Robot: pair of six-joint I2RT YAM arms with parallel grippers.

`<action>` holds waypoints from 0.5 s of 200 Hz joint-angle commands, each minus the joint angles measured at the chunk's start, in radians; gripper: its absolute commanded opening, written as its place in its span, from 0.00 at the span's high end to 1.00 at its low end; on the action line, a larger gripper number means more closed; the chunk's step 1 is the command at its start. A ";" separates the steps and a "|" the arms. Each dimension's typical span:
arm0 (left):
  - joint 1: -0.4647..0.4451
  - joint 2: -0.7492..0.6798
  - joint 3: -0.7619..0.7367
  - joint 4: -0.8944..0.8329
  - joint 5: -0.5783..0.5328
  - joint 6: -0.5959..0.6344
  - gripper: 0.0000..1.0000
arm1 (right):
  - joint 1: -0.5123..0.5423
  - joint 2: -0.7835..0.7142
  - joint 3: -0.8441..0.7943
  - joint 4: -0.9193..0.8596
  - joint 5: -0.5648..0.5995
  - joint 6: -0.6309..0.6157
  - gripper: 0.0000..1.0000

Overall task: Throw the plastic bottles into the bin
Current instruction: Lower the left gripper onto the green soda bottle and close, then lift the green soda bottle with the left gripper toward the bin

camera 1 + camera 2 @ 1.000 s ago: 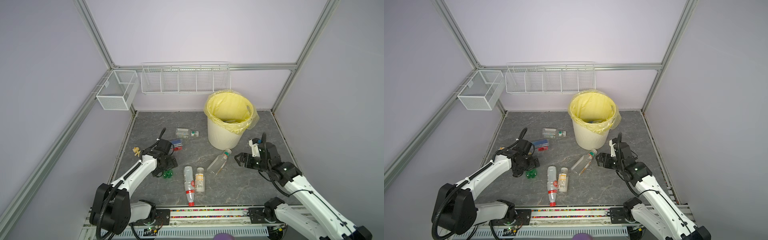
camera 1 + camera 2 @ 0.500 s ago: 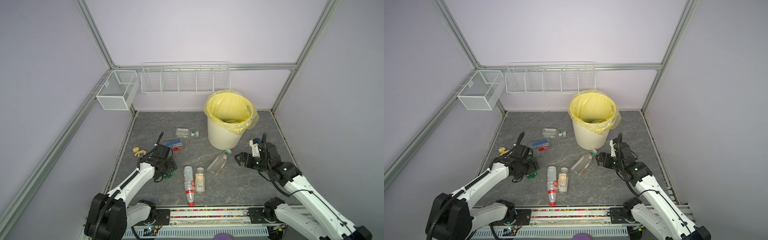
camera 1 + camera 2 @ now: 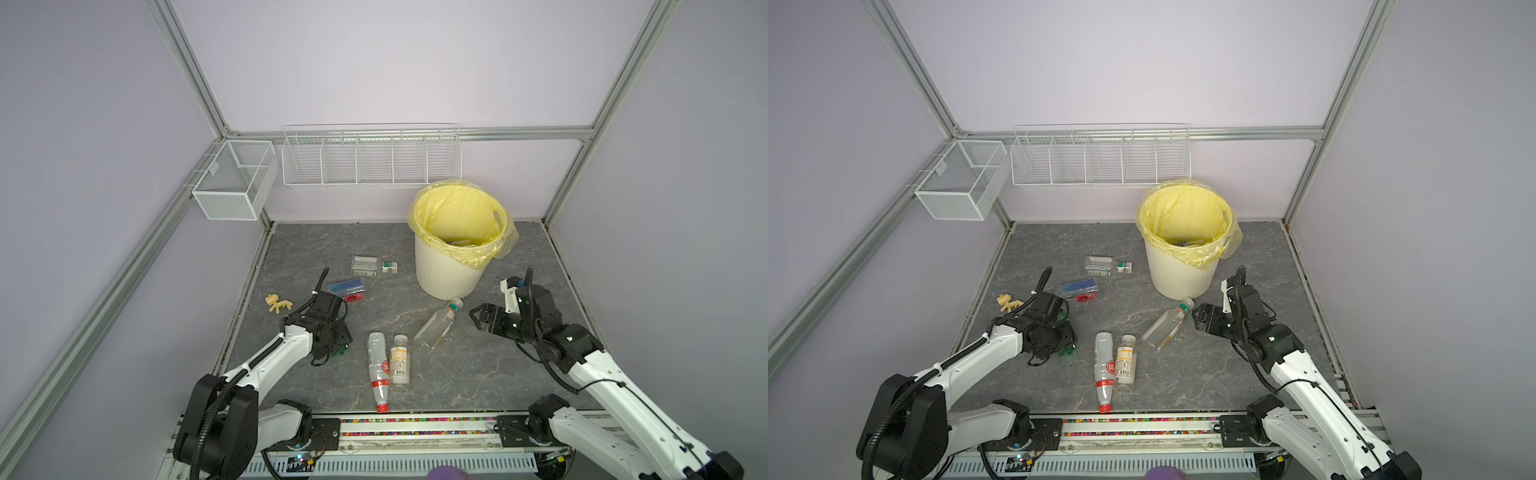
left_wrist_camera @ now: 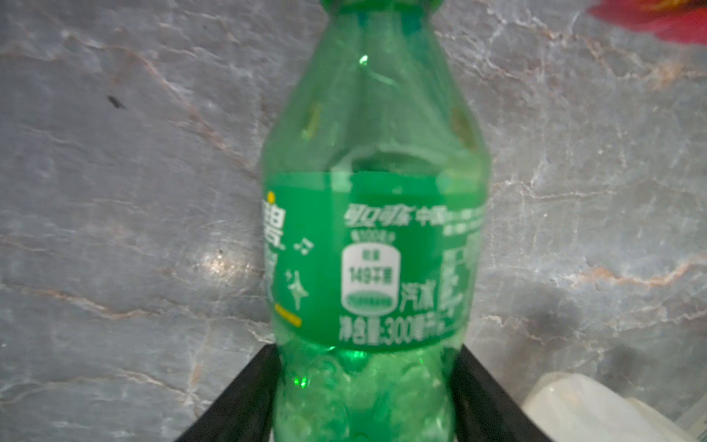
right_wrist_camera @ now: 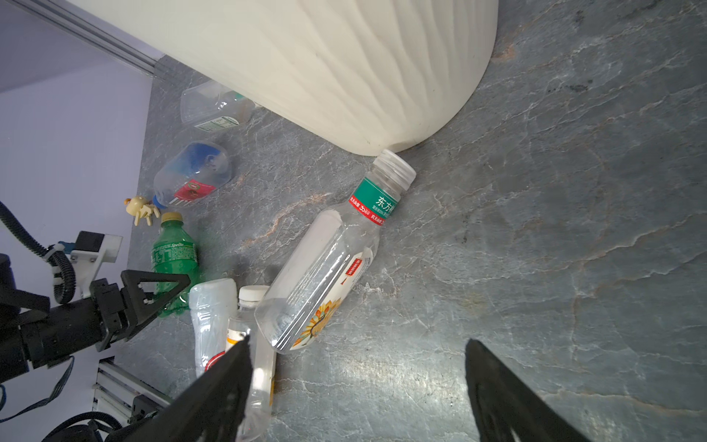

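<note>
Green plastic bottle [image 4: 367, 229] lies on the grey table [image 4: 114, 191] at its eight o'clock, with the left gripper [image 4: 367, 350] closing around its base. This looks like the grasp step. The next move is likely a lift toward the bin [image 3: 446, 274], between one and two o'clock. The right gripper [image 5: 357, 340] gapes empty beside a clear bottle [image 5: 325, 268].

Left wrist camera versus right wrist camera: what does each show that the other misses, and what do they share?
Only the left wrist view: the green bottle label up close, with the left claw closing on it, black fingers on both sides of its base.
Only the right wrist view: the bin and its ribbed wall, a clear bottle with its cap by the bin's foot, a small toy figure, and the open right claw.
Both: the green bottle lying on the grey marbled floor.
</note>
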 commanded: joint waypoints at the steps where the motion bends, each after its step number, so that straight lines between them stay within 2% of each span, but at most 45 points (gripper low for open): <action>1: -0.003 -0.002 -0.021 0.024 -0.016 -0.003 0.36 | 0.007 -0.011 -0.020 0.011 0.017 0.018 0.12; 73: -0.003 0.038 -0.040 0.059 0.000 0.010 0.48 | 0.006 -0.031 -0.038 0.007 0.031 0.037 0.12; 100: -0.003 0.033 -0.043 0.057 0.000 0.011 0.49 | 0.006 -0.038 -0.042 0.003 0.032 0.038 0.12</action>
